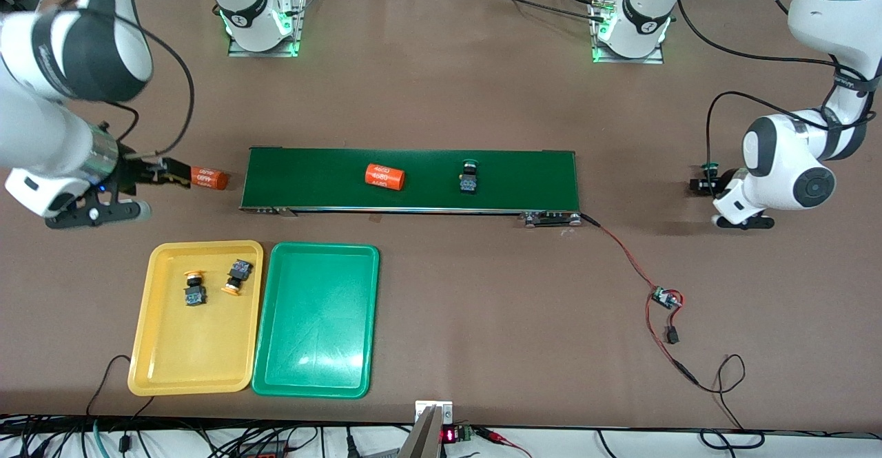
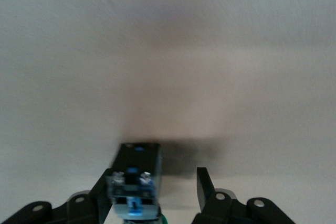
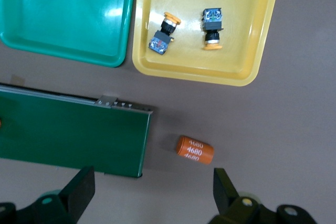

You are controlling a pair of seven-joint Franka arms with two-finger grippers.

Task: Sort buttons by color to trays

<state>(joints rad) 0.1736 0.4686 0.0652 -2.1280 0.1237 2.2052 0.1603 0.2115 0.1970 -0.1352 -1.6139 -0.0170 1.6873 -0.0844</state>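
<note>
Green-capped button (image 1: 704, 181) sits on the bare table off the left arm's end of the belt, w/ the left gripper (image 2: 155, 192) low around it: one finger against the body, the other w/ a gap, so jaws part-shut, prob not clamped yet. Small, light, rigid plastic; round cap is slick, so grip the boxy black-and-blue body on its flat sides.

Second green button (image 1: 469, 177) on the conveyor belt (image 1: 413, 181) near an orange cylinder (image 1: 384, 176). Two yellow buttons (image 1: 193, 288) (image 1: 236, 277) lie in the yellow tray (image 1: 196, 361); green tray (image 1: 317, 368) beside it has none.

Right gripper (image 3: 152, 192) is moving wide open, nothing held, over another cylinder (image 3: 195, 149) off the belt's other end. Belt lies btwn left arm and trays
</note>
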